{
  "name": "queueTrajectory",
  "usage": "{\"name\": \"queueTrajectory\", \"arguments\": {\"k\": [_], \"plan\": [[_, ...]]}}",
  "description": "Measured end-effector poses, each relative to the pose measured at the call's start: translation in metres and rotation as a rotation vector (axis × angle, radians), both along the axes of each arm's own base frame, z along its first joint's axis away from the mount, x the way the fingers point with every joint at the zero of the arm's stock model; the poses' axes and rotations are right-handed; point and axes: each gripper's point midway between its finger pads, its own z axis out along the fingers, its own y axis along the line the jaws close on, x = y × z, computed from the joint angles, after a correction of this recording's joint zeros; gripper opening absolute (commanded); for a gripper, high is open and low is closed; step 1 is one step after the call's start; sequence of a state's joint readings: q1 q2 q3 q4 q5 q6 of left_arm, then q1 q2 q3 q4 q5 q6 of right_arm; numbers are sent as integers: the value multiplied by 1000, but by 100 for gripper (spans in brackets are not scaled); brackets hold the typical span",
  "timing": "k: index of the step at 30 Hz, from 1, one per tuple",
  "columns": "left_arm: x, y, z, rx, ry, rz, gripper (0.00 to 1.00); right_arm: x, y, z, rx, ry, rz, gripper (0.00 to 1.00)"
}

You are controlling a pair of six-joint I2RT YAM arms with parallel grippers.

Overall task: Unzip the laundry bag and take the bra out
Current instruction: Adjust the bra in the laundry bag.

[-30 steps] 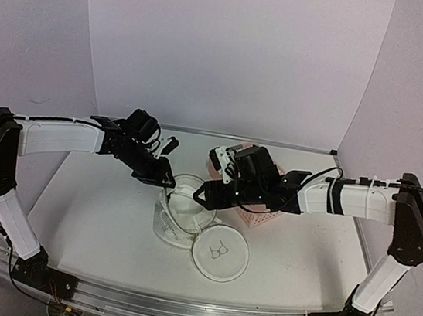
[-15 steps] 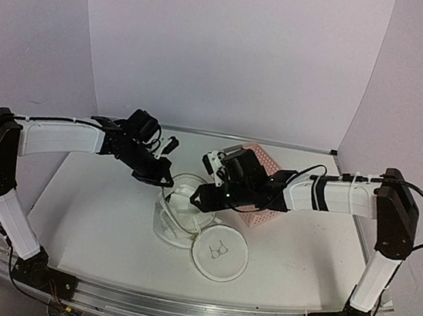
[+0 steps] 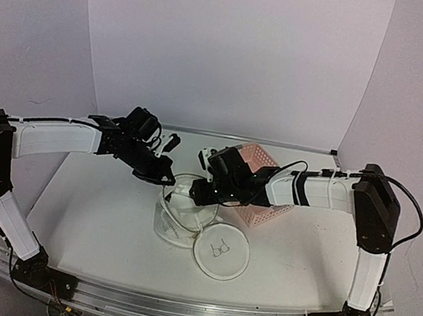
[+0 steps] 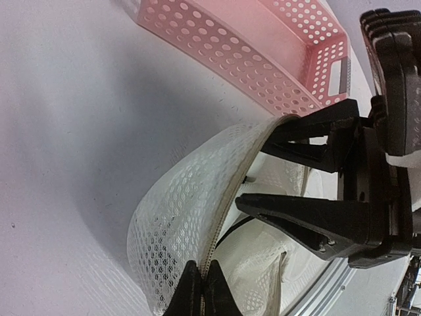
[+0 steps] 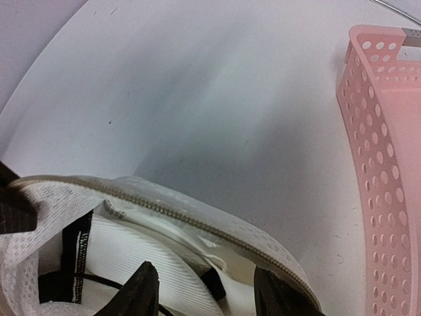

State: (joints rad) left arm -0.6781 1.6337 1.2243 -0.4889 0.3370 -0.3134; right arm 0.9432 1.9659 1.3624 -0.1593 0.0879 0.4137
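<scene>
L gripper [image 4: 201, 289]: I saw the jaws pinched shut on laundry bag [image 4: 177, 217] rim; finger bases cut off.
R gripper [image 5: 207, 289]: jaws apart in bag mouth; fingers only partly in frame.
Bra [image 5: 145, 253]: inside bag, mostly hidden.

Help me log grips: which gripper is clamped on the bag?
The left gripper, shut on the zipper edge of the laundry bag; the right gripper is open at its mouth.

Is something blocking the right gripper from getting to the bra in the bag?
Nothing visible does. The laundry bag is unzipped, and the left gripper pinches its mesh edge, holding the mouth open. The right gripper, open, sits at that mouth with the white bra directly in front of it.
</scene>
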Motion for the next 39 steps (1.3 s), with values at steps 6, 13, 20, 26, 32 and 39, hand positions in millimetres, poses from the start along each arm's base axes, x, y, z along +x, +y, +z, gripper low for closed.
{"name": "queueTrajectory", "arguments": {"k": [6,13,20,26,32,39], "plan": [[0,0,2,-3,-5,0,0,6,3,-13,-32,-6,-8,56],[0,0,6,-9,-13,-1,0,1,9,-23,-47,4,36,57],[-1,1,7,-9,-15,-2,0,-4,13,-28,-50,15,65,36],[-1,1,7,-9,-15,-2,0,-9,17,-32,-52,24,89,10],[-1,1,7,-9,-15,-2,0,-18,20,-35,-67,13,116,0],[1,2,7,0,-24,7,0,-29,14,-25,-81,-13,123,0]]}}
